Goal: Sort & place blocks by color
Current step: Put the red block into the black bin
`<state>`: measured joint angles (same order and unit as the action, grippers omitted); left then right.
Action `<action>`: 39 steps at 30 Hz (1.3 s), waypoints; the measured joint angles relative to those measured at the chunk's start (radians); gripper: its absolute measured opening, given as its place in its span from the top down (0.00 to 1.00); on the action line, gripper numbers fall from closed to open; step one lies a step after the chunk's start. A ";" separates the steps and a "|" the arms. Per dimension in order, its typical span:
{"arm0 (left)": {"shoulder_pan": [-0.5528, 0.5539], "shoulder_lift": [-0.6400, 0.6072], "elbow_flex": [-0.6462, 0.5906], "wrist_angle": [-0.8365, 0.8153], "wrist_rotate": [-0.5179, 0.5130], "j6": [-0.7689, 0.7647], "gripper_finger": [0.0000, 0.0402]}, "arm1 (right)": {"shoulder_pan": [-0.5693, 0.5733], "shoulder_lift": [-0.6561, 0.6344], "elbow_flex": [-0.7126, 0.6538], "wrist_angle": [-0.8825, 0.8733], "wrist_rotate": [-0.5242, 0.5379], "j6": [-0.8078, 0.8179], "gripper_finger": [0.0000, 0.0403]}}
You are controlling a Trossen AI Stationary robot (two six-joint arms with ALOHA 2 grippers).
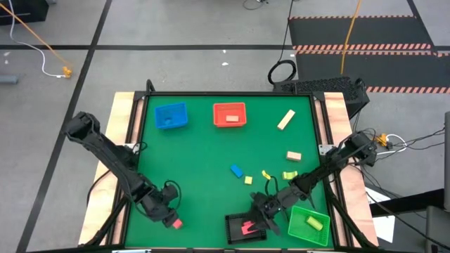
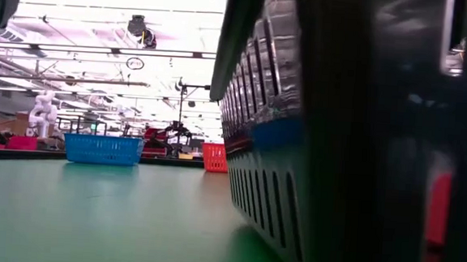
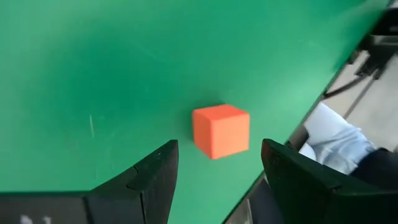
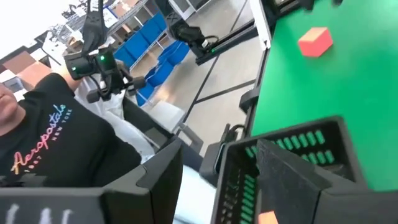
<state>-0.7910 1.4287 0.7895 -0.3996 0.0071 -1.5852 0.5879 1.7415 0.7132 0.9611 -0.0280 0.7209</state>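
The desk (image 1: 211,147) is a flat green mat framed by pale wood. On it sit four square slatted plastic trays: blue (image 1: 171,116) and red (image 1: 230,114) at the far side, black (image 1: 245,227) and green (image 1: 309,223) at the near edge. The left gripper (image 1: 171,220) hangs with jaws spread above a smooth pink cube (image 3: 221,130), not touching it. The right gripper (image 1: 266,218) has its jaws spread over the black tray's rim. Loose blocks (image 1: 261,174), blue, yellow and tan wood, lie scattered at centre-right.

grey floor (image 1: 176,28) with black tape lines, striped mat (image 1: 358,31), bright ceiling lights (image 2: 103,9).
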 joint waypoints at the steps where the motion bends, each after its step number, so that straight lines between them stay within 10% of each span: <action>1: -0.001 0.004 0.000 -0.002 0.000 0.000 0.43 | -0.004 -0.001 0.000 0.000 0.000 -0.008 0.51; 25: -0.127 0.008 0.000 0.016 -0.168 -0.145 0.43 | -0.006 -0.002 0.000 -0.008 0.000 -0.001 0.51; 39: -0.238 0.198 0.086 -0.002 -0.316 0.071 0.38 | -0.006 -0.002 0.000 -0.009 0.000 -0.001 0.51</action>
<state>-1.0286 1.6269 0.8755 -0.4018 -0.3093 -1.5143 0.5819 1.7397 0.7132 0.9524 -0.0280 0.7204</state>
